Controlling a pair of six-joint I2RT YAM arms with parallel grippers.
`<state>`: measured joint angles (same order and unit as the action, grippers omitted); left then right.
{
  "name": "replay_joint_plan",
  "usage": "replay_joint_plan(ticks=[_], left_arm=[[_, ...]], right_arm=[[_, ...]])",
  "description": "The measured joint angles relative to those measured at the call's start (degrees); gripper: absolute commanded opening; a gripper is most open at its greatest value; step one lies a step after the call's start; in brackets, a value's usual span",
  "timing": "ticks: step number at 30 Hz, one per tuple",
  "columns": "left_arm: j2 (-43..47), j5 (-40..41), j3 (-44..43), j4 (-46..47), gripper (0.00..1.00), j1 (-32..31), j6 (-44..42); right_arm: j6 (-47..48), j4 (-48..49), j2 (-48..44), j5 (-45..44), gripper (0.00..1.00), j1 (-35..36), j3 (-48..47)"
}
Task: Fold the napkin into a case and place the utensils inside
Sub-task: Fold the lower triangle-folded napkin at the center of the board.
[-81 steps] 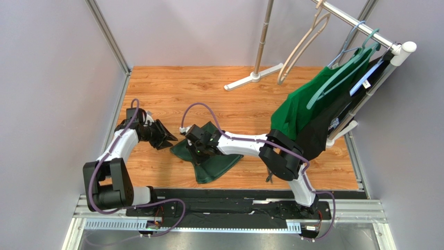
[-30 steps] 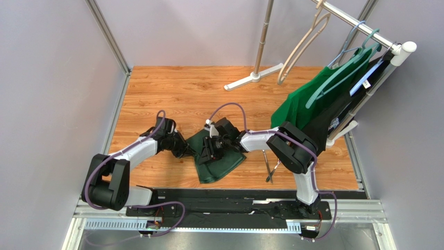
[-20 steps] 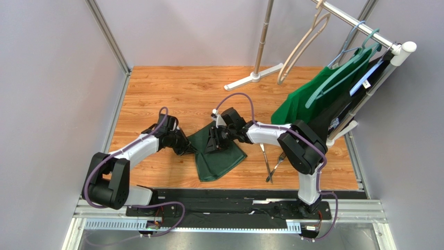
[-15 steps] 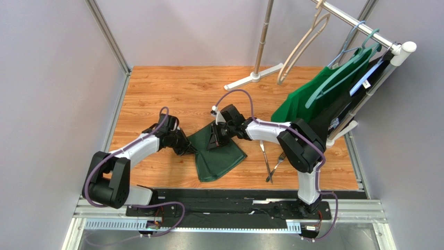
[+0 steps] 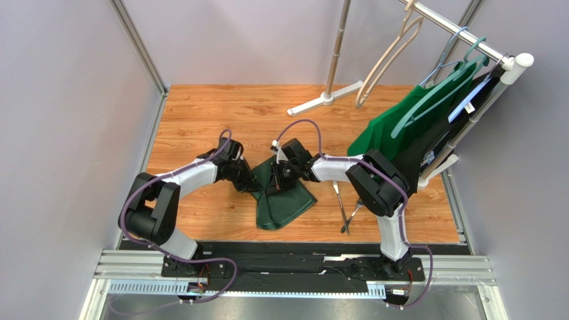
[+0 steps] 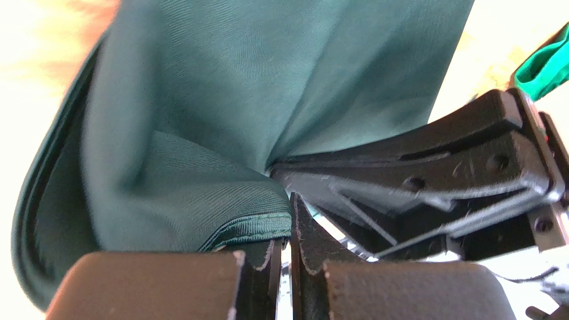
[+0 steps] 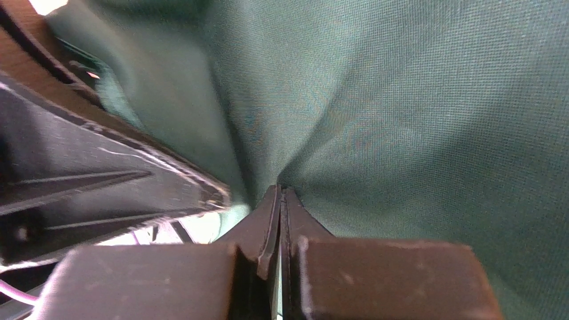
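The dark green napkin (image 5: 284,203) lies bunched on the wooden table, its upper part lifted between my two grippers. My left gripper (image 5: 256,185) is shut on the napkin's hemmed edge (image 6: 257,227). My right gripper (image 5: 279,179) is shut on a pinched fold of the same cloth (image 7: 414,120), almost touching the left one. In the left wrist view my left gripper (image 6: 286,227) faces the right gripper's black body (image 6: 427,167). In the right wrist view my right gripper (image 7: 280,197) has cloth gathering at its tips. The two silver utensils, a fork (image 5: 354,212) and a straight piece (image 5: 339,199), lie on the table right of the napkin.
A clothes rack stands at the back right with a bright green garment (image 5: 394,130) on a teal hanger, a black garment (image 5: 417,167) and a beige hanger (image 5: 387,57). Its white foot (image 5: 327,99) rests on the far table. Grey walls enclose the table.
My left gripper has moved right toward the right gripper, drawing the napkin's left edge over so the cloth is narrower. Earlier the right arm drew back right, uncovering the utensils.
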<state>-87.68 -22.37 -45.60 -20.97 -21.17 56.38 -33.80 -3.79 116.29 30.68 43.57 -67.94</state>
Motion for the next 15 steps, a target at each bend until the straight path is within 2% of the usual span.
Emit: replay_joint_plan(ticks=[8,15], left_arm=[[-4.48,0.28,-2.82,0.50,0.00,-1.73,0.17],[-6.12,0.87,-2.91,0.50,0.00,-1.75,0.13]], right_arm=[[-0.55,-0.46,-0.48,-0.59,0.00,-0.17,0.11],[2.34,-7.08,-5.14,-4.50,0.00,-1.25,1.09]])
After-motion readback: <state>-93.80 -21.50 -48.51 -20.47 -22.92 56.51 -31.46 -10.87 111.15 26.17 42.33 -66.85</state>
